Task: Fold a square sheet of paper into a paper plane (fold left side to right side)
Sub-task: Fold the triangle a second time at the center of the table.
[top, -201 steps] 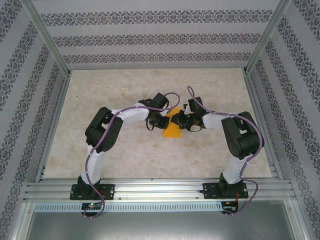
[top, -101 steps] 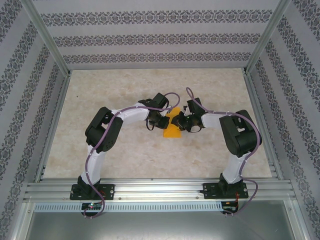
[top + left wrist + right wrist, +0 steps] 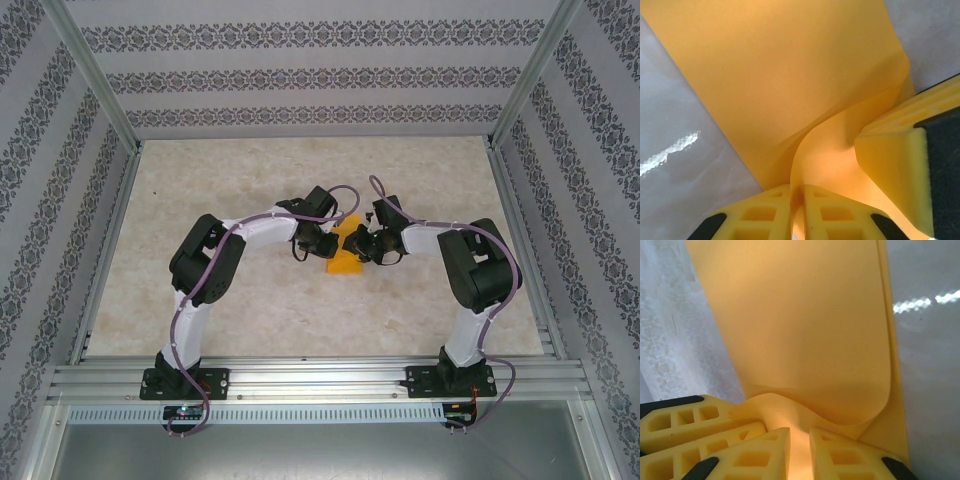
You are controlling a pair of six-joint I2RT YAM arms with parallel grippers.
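The square sheet of paper (image 3: 346, 263), bright orange, lies mid-table, with one part lifted and curled over the flat part. My left gripper (image 3: 327, 240) is slightly open around the raised edge; in the left wrist view the sheet (image 3: 790, 75) bends up into the jaws of the left gripper (image 3: 797, 194). My right gripper (image 3: 359, 243) faces it and is slightly open at the same raised fold, seen with the sheet (image 3: 800, 315) curving into the right gripper (image 3: 800, 437). The two grippers nearly touch: a right finger (image 3: 897, 167) shows beside the left jaws, and the left fingers (image 3: 695, 425) show beside the right jaws.
The beige marbled tabletop (image 3: 240, 180) surrounds the sheet. Patterned walls and metal frame posts (image 3: 95, 70) enclose the table on three sides. The aluminium rail (image 3: 320, 380) carrying both arm bases runs along the near edge.
My right gripper has edged slightly left toward the left gripper, its jaws still slightly open. The left arm has barely moved.
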